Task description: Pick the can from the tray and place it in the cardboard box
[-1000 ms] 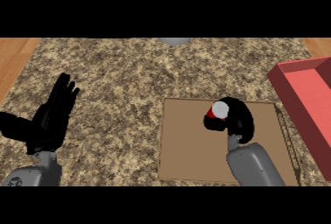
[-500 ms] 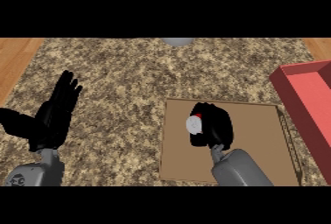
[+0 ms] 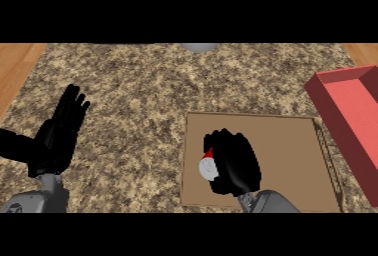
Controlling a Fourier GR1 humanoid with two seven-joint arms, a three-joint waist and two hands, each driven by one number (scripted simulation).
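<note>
In the head view the right hand (image 3: 235, 165) is over the brown tray (image 3: 288, 150). Its fingers are curled round the can (image 3: 209, 167), which shows only a grey end and some red. The left hand (image 3: 59, 137) rests at the left, fingers straight and holding nothing, and the red box (image 3: 347, 110) lies just beside the tray.

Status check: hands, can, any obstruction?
Right hand shut on can, over the tray. Left hand open, resting at view's left. Cardboard box off to the right; nothing seen blocking the box.
</note>
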